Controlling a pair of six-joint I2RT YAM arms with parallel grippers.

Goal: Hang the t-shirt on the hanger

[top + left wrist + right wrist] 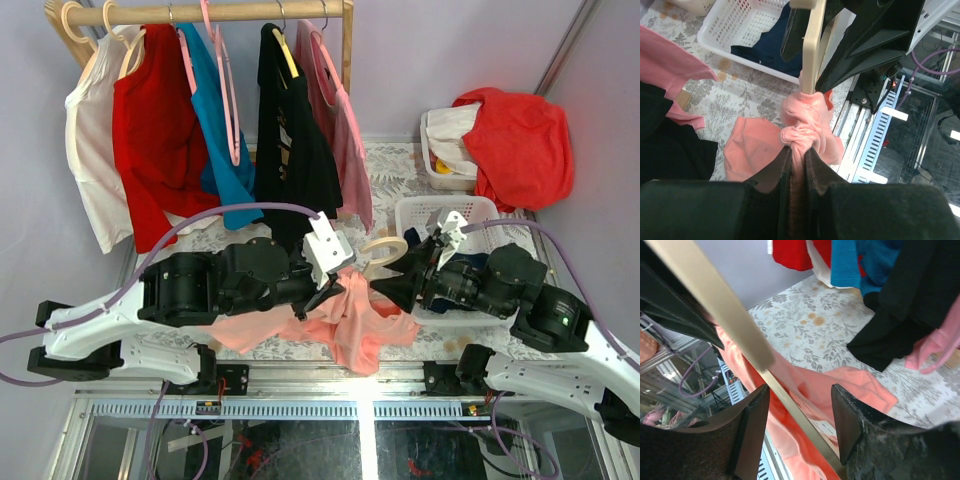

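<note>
The t-shirt lies on the tabletop; the hanger sits at its one o'clock, the basket beyond that, the clothes rail at eleven.

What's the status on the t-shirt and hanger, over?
Left hand shut on t-shirt, cloth bunched at end of hanger. Right hand around hanger, grip unclear. White basket just behind.

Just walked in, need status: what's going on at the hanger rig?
The left fingers are shut on a bunched fold of the salmon t-shirt, pressed up against the lower end of the cream hanger. The hanger runs between the right fingers; whether they clamp it isn't clear. Most of the shirt lies on the table, not yet on the hanger.
</note>
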